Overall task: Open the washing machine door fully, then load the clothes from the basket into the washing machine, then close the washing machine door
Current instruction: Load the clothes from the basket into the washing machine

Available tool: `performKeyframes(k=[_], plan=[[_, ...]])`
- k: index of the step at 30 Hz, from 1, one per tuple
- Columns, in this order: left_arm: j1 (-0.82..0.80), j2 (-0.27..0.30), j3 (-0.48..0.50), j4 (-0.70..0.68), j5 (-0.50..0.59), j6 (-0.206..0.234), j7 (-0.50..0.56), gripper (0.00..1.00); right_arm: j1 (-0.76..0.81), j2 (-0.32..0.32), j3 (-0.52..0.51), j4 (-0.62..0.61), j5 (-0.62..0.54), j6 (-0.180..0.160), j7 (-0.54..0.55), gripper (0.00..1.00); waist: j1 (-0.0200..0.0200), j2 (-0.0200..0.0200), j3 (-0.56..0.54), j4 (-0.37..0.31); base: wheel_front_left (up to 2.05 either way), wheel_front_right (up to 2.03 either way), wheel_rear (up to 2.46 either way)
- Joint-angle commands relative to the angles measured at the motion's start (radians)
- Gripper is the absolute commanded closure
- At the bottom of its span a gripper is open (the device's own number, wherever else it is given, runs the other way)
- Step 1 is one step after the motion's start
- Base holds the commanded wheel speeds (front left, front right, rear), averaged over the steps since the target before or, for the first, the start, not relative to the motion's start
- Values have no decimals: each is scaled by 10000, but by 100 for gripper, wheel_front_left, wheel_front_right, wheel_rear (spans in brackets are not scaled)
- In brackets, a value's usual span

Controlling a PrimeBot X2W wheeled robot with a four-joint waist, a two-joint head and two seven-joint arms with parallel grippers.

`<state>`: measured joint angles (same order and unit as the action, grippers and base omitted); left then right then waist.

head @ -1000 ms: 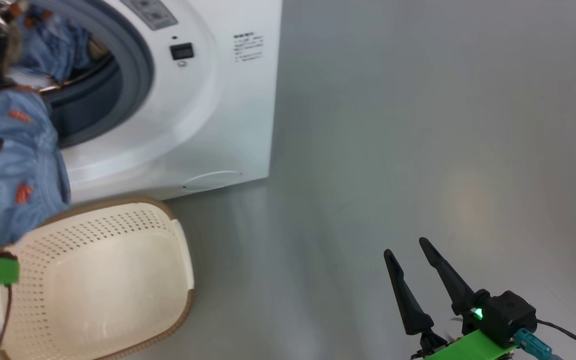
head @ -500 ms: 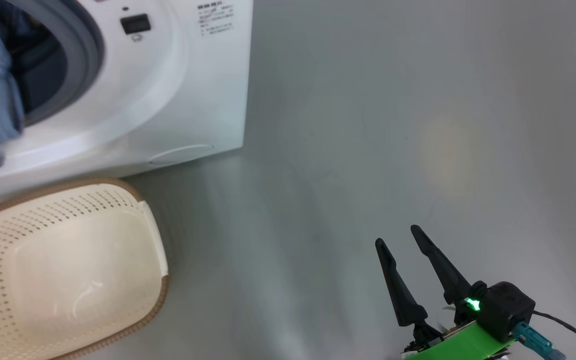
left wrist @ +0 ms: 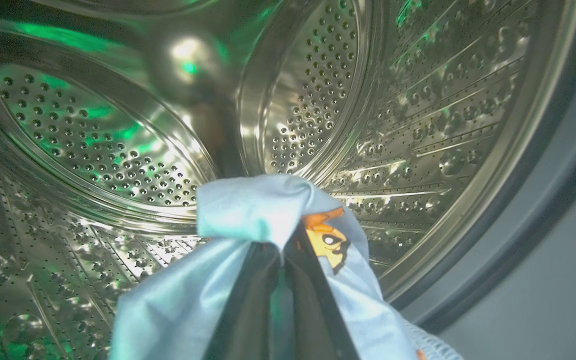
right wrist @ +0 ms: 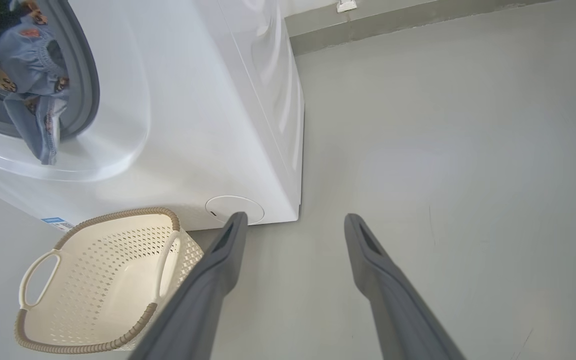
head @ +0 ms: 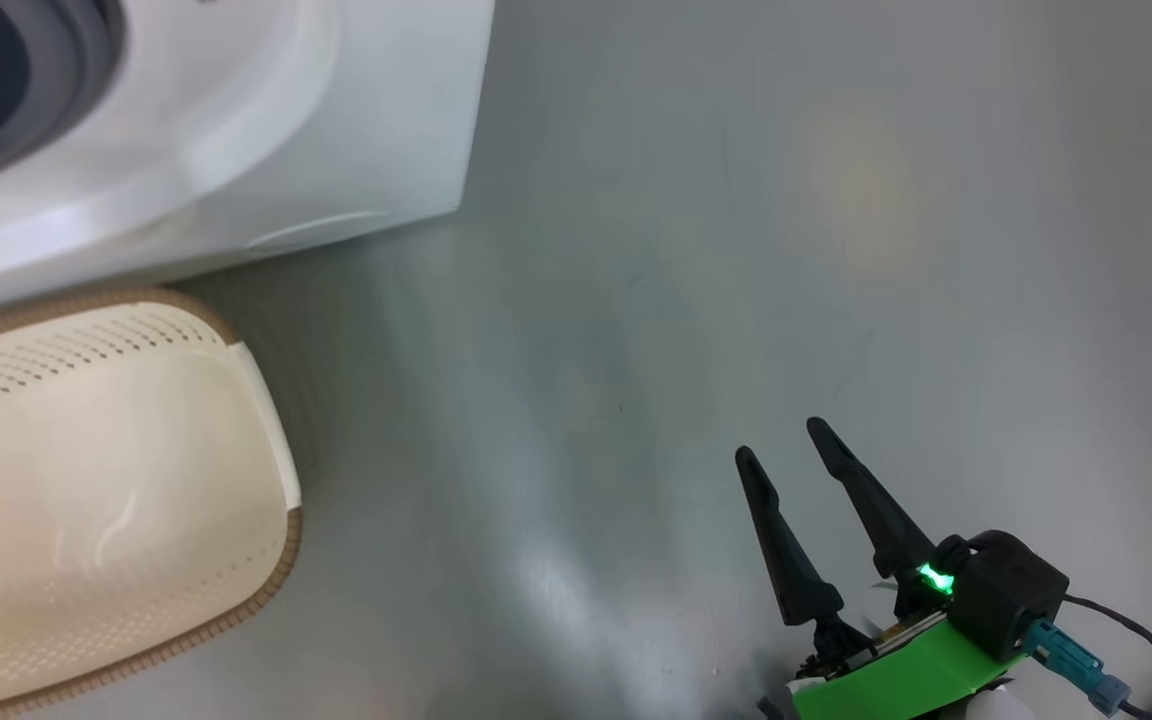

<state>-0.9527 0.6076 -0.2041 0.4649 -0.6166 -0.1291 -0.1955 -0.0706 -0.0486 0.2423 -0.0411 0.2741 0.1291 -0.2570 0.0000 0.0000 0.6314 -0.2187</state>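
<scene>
Since left claw [left wrist: 284, 250] is pinched tight on blue bear-print garment [left wrist: 248, 210], with steel drum [left wrist: 118, 150] ahead and below its tips: reach deeper before release, as cloth tail appears to hang at machine mouth. Then open wide, let cloth drop, withdraw straight. Left arm extended into washing machine [head: 336, 130], fingers aimed inward. Right claw [head: 779, 440] spread wide, holding nothing, low over floor [head: 736, 250], well apart from machine. Basket [right wrist: 118, 214] to its left, looks emptied.

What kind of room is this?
Probably a laundry room. There's a big white washing machine on a bare grey floor, a cream basket beside it, and blue bear-print clothes at the mouth of its steel drum.
</scene>
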Motion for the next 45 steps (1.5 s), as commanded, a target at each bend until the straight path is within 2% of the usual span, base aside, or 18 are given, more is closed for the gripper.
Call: performKeyframes(k=[1, 7, 14, 17, 20, 23, 26, 31, 35, 41, 43, 44, 45], plan=[[-355, 665, 231, -64, -95, -15, 61, 100, 10, -16, 262, -244, 141, 16, -48, 0, 0, 0, 307, -23, 0, 0, 0], [-1428, 762, -439, 421, -465, -15, 290, 100, -73, -16, 338, -274, 223, 16, -48, 0, 0, 0, 828, 16, 0, 0, 0], [-2165, 1142, -1279, 796, -990, -15, 458, 100, -193, -16, 530, -325, 355, 16, -48, 0, 0, 0, 1333, -25, 0, 0, 0], [-2474, 1260, -1558, 888, -1203, -15, 355, 100, -240, -16, 587, -298, 414, 16, -48, 0, 0, 0, 1481, -46, 0, 0, 0], [-3061, 1525, -1959, 745, -920, -15, -286, 100, -287, -16, 742, -268, 462, 16, -48, 0, 0, 0, 1624, -116, 0, 0, 0], [-3386, 1492, -1892, 740, -898, -15, -497, 100, -299, -16, 847, -255, 533, 16, -48, 0, 0, 0, 1708, -154, 0, 0, 0], [-3781, 1519, -1904, 513, -395, -15, -648, 100, -342, -16, 985, -208, 657, 16, -48, 0, 0, 0, 1763, -284, 0, 0, 0], [-4048, 1541, -1044, -281, 312, -15, -659, 100, -354, -16, 1135, -249, 732, 16, -48, 0, 0, 0, 1899, -492, 0, 0, 0], [-3793, 1488, -387, -746, 871, -15, -660, 100, -321, -16, 1180, -270, 747, 16, -48, 0, 0, 0, 1973, -581, 0, 0, 0], [-3241, 1449, -72, -874, 1085, -15, -661, 100, -340, -16, 1155, -234, 756, 16, -48, 0, 0, 0, 1981, -560, 0, 0, 0], [-3022, 1385, -136, -563, 974, -15, -661, 39, -365, -16, 1099, -188, 757, 16, -48, 0, 0, 0, 1921, -498, 0, 0, 0], [-2961, 1353, -221, -445, 932, -15, -662, 0, -376, -16, 1082, -155, 744, 16, -48, 0, 0, 0, 1884, -461, 0, 0, 0], [-2918, 1312, -251, -247, 831, -15, -662, 0, -392, -16, 1088, -139, 720, 16, -48, 0, 0, 0, 1854, -439, 0, 0, 0]])
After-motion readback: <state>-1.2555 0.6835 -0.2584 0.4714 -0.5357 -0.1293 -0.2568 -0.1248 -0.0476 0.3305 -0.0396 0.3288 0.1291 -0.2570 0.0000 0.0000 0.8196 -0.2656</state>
